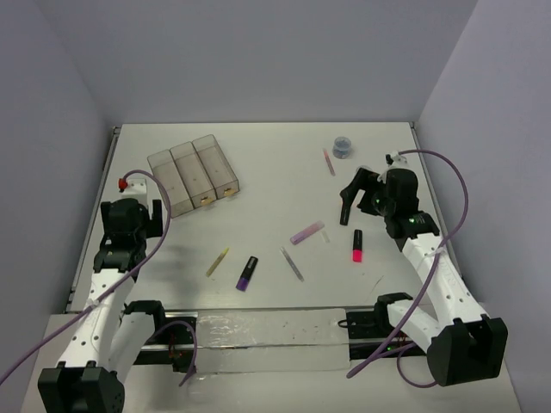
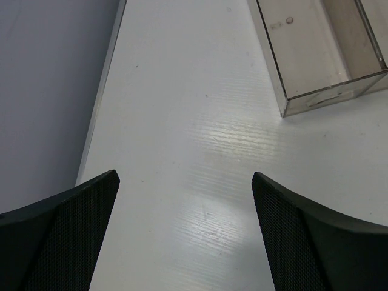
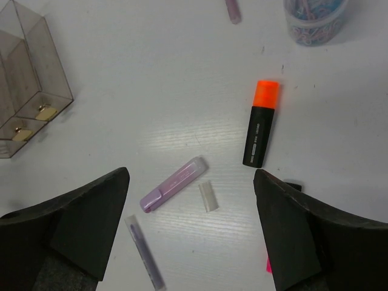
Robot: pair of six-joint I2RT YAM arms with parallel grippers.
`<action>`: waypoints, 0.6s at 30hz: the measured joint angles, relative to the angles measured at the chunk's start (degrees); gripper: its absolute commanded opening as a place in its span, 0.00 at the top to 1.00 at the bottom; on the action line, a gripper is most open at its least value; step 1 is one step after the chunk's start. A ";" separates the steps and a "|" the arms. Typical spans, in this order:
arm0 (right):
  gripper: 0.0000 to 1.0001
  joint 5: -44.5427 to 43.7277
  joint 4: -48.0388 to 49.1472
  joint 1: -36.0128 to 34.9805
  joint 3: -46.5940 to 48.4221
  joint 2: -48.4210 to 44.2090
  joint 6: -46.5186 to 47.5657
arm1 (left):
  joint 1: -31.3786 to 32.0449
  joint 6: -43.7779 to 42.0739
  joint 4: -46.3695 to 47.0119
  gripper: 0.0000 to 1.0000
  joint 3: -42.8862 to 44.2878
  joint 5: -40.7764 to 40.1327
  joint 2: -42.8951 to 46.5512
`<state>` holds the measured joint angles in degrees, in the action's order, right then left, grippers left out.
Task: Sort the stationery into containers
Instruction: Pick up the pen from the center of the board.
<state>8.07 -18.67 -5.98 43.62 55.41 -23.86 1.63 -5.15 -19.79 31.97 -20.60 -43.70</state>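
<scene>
Right gripper [image 3: 194,227] is spread wide, holding nothing, and hovers over the loose items: lilac marker [image 3: 174,184] just ahead, between the fingers; orange marker [image 3: 262,124] ahead of the right finger. Looks like a pick line-up. Left gripper [image 2: 185,236] also wide apart, empty (bins [image 2: 276,73] sit ahead-right of its fingers), likely parked near the drop zone.

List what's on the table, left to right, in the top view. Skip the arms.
row of three clear bins → yellow stick → purple marker → lilac marker → pink stick → black marker with orange-red cap. Left out: grey stick, which overlaps the lilac marker's span, and round tub of clips, which overlaps the pink stick's.
</scene>
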 measured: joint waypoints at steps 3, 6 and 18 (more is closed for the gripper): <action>0.09 0.97 -0.34 0.00 0.00 -0.56 -0.11 | 0.00 0.17 -0.28 0.01 0.35 1.66 0.13; 0.10 2.57 -1.10 0.00 0.00 -0.69 -0.24 | -0.09 -1.48 -3.27 0.02 3.75 7.51 -0.57; 0.10 3.24 -6.43 -0.15 -0.06 -3.02 -0.33 | 19.65 -6.46 -24.45 0.01 31.88 29.57 -29.32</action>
<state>11.31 -25.10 -6.13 43.56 52.39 -24.19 21.28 -11.61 -44.24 63.84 8.97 -73.02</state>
